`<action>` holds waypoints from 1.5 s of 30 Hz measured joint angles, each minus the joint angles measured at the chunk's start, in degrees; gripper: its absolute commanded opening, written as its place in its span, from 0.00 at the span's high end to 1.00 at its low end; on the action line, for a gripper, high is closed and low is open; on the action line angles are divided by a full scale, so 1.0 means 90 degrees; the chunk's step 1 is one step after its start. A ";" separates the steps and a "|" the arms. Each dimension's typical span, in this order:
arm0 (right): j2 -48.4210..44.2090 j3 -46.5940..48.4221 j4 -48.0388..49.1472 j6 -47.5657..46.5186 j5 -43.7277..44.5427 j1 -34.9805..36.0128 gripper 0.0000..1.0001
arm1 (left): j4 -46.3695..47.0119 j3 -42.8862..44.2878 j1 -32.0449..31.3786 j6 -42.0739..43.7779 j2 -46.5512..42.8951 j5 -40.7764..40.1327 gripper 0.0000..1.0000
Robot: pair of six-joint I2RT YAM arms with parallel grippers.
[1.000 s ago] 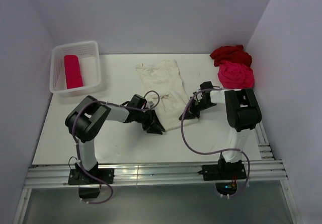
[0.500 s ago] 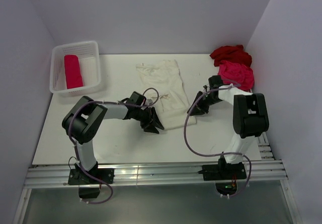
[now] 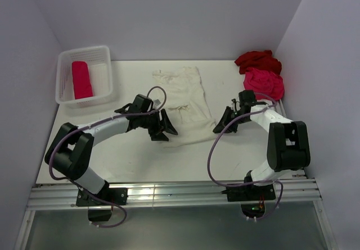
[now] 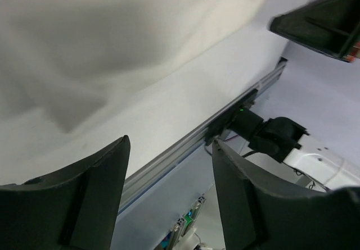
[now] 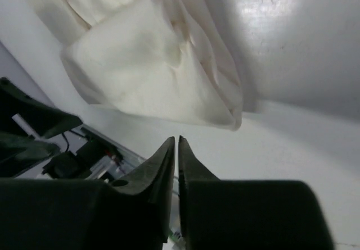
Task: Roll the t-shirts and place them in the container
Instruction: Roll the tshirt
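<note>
A cream-white t-shirt (image 3: 183, 101) lies folded into a long strip in the middle of the table. It also shows in the left wrist view (image 4: 112, 42) and the right wrist view (image 5: 140, 64). My left gripper (image 3: 166, 127) is open and empty at the shirt's near left edge. My right gripper (image 3: 220, 127) is shut and empty, just right of the shirt's near right corner. A dark red t-shirt (image 3: 257, 60) and a bright pink-red t-shirt (image 3: 262, 83) lie crumpled at the back right. Another pink-red t-shirt (image 3: 81, 79) lies rolled in the basket.
A white slatted plastic basket (image 3: 107, 70) stands at the back left. Grey walls close in the table on three sides. An aluminium rail (image 3: 169, 194) runs along the near edge, by the arm bases.
My left gripper has drawn back to the left and away from the near edge. My right gripper has pulled back to the right, off the shirt. Both arms have swung outward.
</note>
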 measured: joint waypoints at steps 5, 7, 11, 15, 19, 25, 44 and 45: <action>0.0435 -0.0104 0.0151 0.0007 -0.0340 0.0017 0.95 | -0.0087 -0.0780 0.0270 0.0015 0.0058 -0.0015 0.36; 0.0678 -0.0102 0.0192 0.0019 -0.0325 0.0017 0.96 | -0.0092 -0.0772 0.0282 0.0073 0.0260 -0.0075 0.36; 0.1059 -0.0027 0.0131 0.0056 -0.0100 0.0022 0.99 | -0.0041 -0.0733 0.0284 0.0138 0.0665 -0.0073 0.37; 0.1265 0.0095 -0.0015 0.0141 0.0151 0.0022 0.98 | -0.0044 -0.0619 0.0294 0.0155 0.0794 0.0015 0.37; 0.0998 0.0024 0.0010 0.0262 0.0277 0.0027 0.97 | -0.0107 -0.0580 0.0294 0.0236 0.0797 -0.0007 0.37; 0.0505 0.0070 0.0306 0.0578 0.0070 0.0027 0.96 | -0.0578 -0.0340 0.0330 0.0435 0.0714 -0.0318 0.39; 0.2152 0.1197 0.0780 0.1188 -0.0022 0.0194 1.00 | -0.0328 0.0687 0.0644 0.0376 0.1557 -0.0432 0.62; 0.2181 0.1200 0.0799 0.1234 -0.0007 0.0187 1.00 | -0.0323 0.0600 0.0675 0.0376 0.1613 -0.0423 0.63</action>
